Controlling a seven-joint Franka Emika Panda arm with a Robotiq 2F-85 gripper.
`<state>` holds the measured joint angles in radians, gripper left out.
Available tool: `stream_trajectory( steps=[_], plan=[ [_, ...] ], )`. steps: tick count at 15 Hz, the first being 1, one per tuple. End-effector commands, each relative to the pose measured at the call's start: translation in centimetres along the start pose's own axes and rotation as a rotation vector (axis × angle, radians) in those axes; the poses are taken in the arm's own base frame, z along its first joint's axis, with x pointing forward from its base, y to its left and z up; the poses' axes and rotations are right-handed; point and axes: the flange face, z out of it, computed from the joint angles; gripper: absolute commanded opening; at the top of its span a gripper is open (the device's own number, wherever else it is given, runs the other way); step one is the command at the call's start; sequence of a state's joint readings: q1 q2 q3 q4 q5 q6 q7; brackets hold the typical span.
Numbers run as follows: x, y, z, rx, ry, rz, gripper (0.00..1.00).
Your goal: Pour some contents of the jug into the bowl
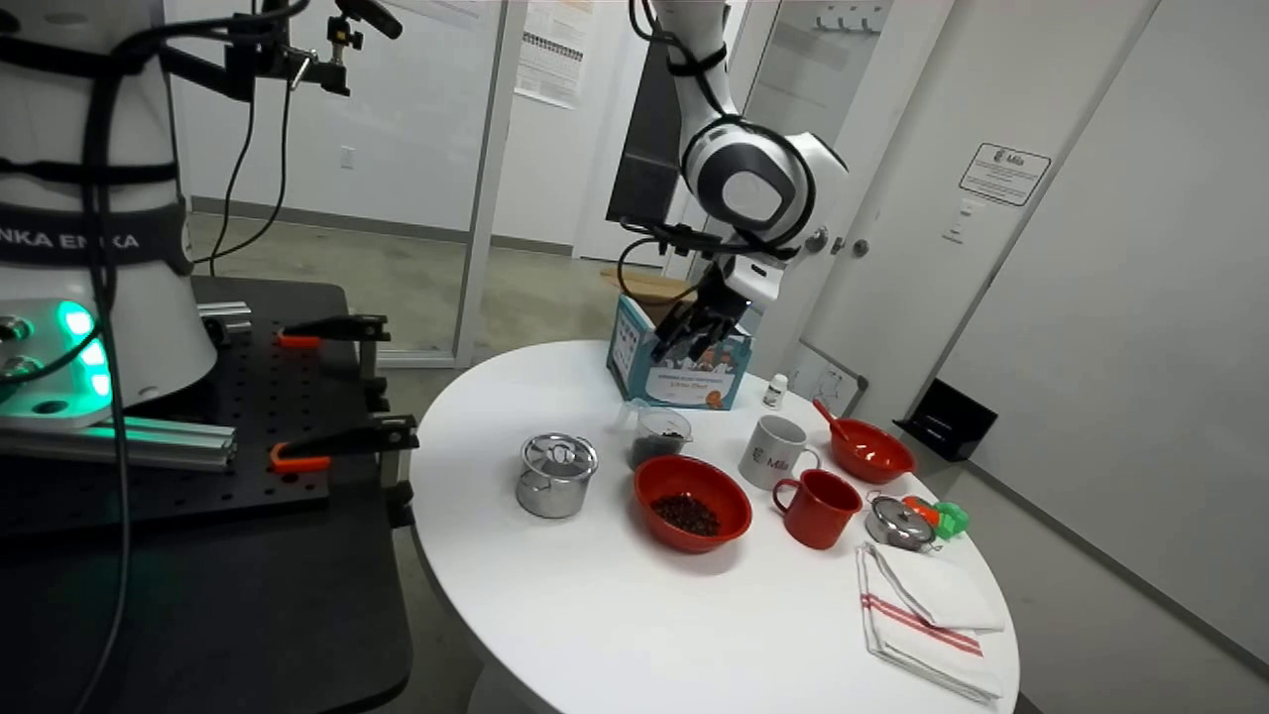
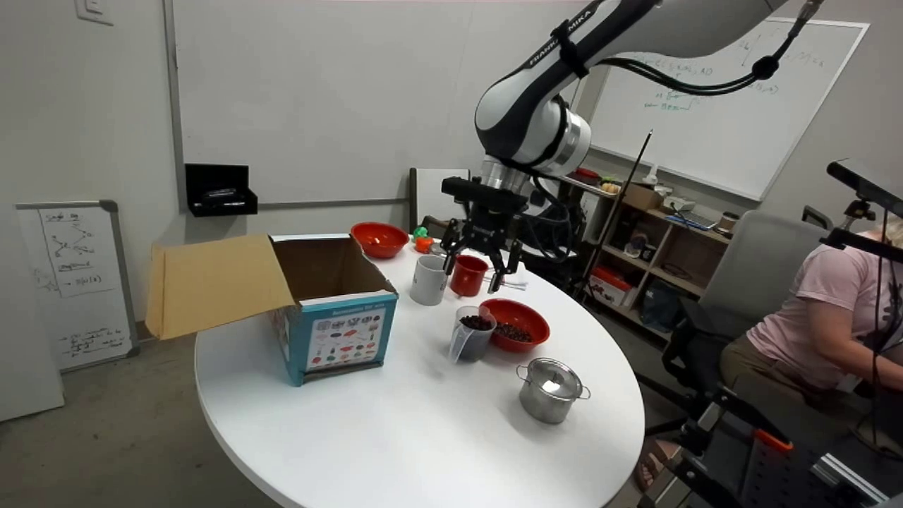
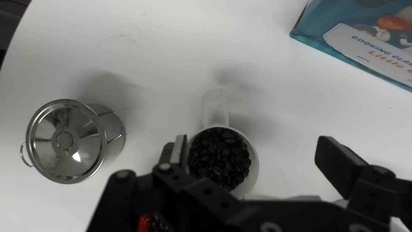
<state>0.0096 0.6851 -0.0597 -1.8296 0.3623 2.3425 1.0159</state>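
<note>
The jug is clear plastic, holds dark beans and stands upright on the table in both exterior views. In the wrist view I look down on the jug, its handle pointing up the picture. The red bowl with dark beans in it stands beside the jug; it also shows in an exterior view. Only a red sliver of the bowl shows behind the gripper in the wrist view. My gripper is open and empty above the table, seen in both exterior views.
A lidded metal pot stands near the jug. A blue cardboard box with an open flap is at the table edge. A grey mug, a red mug, another red bowl, a small pot and towels stand beyond.
</note>
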Motion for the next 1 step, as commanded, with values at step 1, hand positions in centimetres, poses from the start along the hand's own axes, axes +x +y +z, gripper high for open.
stream_trajectory(
  steps=[1],
  plan=[
    [0.06,0.03,0.30,-0.005,-0.001,0.001,1.00]
  ],
)
